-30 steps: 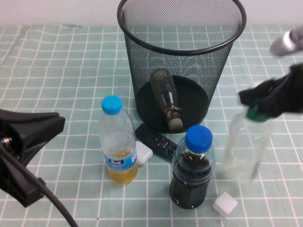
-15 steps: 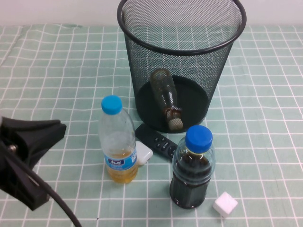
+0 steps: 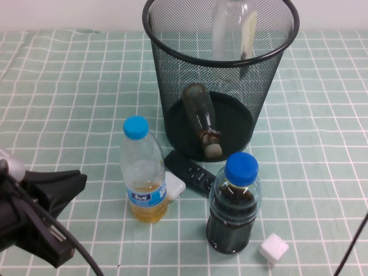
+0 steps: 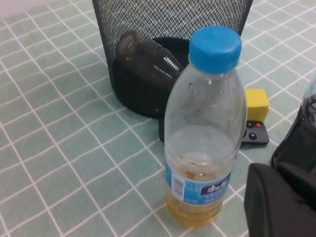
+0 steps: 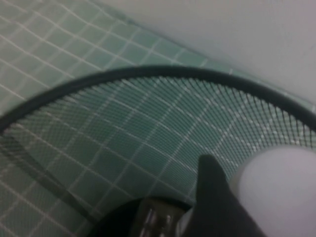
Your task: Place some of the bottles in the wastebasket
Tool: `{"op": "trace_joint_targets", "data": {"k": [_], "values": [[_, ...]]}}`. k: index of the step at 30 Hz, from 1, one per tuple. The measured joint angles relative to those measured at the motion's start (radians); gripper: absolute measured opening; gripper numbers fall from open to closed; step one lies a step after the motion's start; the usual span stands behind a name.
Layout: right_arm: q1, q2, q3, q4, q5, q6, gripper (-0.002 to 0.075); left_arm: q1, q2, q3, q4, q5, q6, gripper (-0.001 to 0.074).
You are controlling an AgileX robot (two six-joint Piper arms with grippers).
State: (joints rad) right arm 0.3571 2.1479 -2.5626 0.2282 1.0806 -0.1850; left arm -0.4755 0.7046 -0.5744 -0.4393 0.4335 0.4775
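Observation:
The black wire-mesh wastebasket [image 3: 172, 86] stands at the back centre. The small brownish bottle [image 3: 202, 118] lies inside it on the base, and also shows in the left wrist view [image 4: 148, 61] and the right wrist view [image 5: 154, 217]. The taller clear plastic bottle [image 3: 230, 29] hangs upright over the wastebasket's mouth, its top cut off by the picture's edge. My right gripper [image 5: 247, 197] is above the wastebasket [image 5: 148, 118], shut on the clear bottle at its white cap [image 5: 279, 190]. My left gripper [image 3: 77, 215] is shut and empty at the front left, near the yellow-liquid bottle.
A clear blue-capped bottle with yellow liquid [image 3: 142, 172] and a squat blue-capped bottle of dark liquid [image 3: 233, 207] stand in front of the wastebasket. A black remote [image 3: 190, 172], a small white and yellow block [image 3: 174, 186] and a white cube [image 3: 273, 248] lie beside them.
The clear bottle went from the table's right side, up out of view, to above the wastebasket's mouth. My left gripper has drifted slightly lower and nearer.

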Motion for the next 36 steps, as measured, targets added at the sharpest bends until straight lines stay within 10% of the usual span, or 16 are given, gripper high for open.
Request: {"op": "trace_joint_targets", "data": {"k": [1,2,3,4,9,14,15,16,24,36], "values": [[0.004,0.014,0.0,-0.025,0.002,0.005,0.034,0.0,0.0,0.001,0.0,-0.005,0.0,-0.0003],[0.009,0.031,0.0,-0.052,0.01,0.01,0.034,0.0,0.0,0.002,-0.002,-0.007,0.0,-0.0003],[0.011,0.045,0.0,-0.071,0.015,0.014,0.0133,0.0,0.0,0.002,-0.002,-0.011,0.0,-0.0003],[0.013,0.054,0.0,-0.077,0.022,0.016,0.034,0.0,0.0,0.003,-0.005,-0.014,0.0,-0.0004],[0.015,0.089,0.0,-0.079,0.03,0.021,0.0477,0.0,0.0,0.003,-0.007,-0.032,0.002,-0.0004],[0.017,0.073,0.0,-0.107,0.055,0.05,0.0411,0.0,0.0,0.003,-0.009,-0.05,0.006,-0.0004],[0.017,0.061,0.0,-0.116,0.068,0.051,0.0277,0.0,0.0,0.003,-0.009,-0.057,0.006,-0.0004],[0.017,0.048,0.0,-0.12,0.079,0.051,0.0348,0.0,0.0,0.003,-0.011,-0.068,0.006,-0.0004],[0.017,-0.124,-0.001,-0.153,0.181,0.057,0.0,0.0,-0.077,0.031,0.004,-0.093,-0.006,-0.0004],[0.017,-0.473,0.228,-0.262,0.189,0.216,-0.0001,0.0,-0.613,0.23,0.026,-0.108,-0.038,-0.0004]]}}
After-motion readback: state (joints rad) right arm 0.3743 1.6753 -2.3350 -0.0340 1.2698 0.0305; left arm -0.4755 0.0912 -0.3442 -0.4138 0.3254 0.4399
